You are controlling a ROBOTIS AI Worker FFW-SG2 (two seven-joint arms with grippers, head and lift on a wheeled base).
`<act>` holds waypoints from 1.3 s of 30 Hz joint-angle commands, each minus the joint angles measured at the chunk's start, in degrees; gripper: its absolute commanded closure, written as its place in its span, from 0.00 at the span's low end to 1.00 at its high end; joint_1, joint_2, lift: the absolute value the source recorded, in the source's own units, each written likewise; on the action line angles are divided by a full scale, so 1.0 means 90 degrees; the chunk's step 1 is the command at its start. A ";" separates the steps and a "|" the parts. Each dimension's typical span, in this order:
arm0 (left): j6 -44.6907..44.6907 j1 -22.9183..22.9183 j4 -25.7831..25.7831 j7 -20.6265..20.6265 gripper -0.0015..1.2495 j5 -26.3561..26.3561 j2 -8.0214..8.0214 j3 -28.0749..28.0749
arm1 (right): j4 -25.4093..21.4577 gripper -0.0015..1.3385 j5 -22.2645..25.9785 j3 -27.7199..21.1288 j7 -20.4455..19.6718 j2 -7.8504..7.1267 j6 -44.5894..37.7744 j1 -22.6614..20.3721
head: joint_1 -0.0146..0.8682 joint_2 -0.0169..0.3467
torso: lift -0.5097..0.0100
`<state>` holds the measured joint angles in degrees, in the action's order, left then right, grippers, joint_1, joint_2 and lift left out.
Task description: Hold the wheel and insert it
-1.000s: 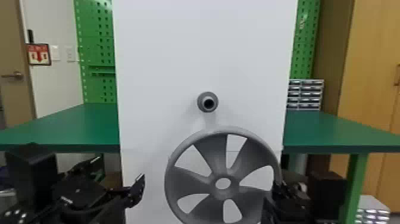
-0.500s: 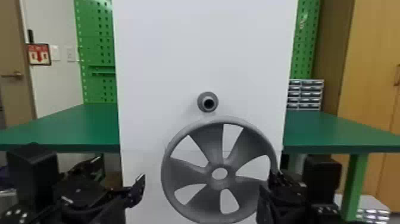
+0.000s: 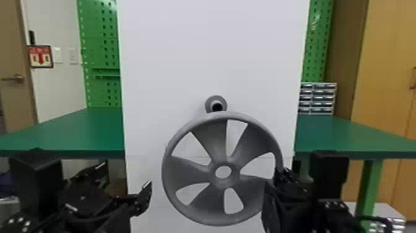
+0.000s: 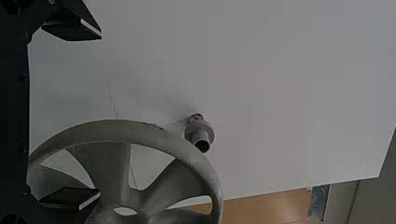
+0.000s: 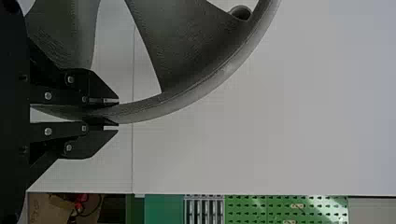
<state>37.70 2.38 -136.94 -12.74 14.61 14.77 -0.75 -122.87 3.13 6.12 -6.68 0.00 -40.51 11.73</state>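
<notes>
a green pegboard (image 3: pixel 99 55) stands at the upper left of the head view, near a red-and-white sign (image 3: pixel 41 56) and a brown door (image 3: pixel 12 40). a green tabletop (image 3: pixel 83 131) shows at middle left and right, a drawer unit (image 3: pixel 317 99) on its right part; a wooden cabinet (image 3: pixel 383 96) lines the right edge.

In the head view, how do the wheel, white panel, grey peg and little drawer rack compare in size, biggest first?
1. White panel
2. Wheel
3. Drawer rack, farther back
4. Grey peg, slightly overlapped by the wheel
</notes>
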 commanded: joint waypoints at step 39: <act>0.0059 0.0048 0.0050 0.0000 0.08 -0.0061 0.0058 -0.0141 | -0.0117 0.91 0.0257 0.0131 -0.0283 0.0006 -0.0723 0.0933 | 0.25 0.07 | 0.13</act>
<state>38.13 2.81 -136.50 -12.74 14.15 15.29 -1.95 -123.66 5.45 7.29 -9.10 0.00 -45.95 19.36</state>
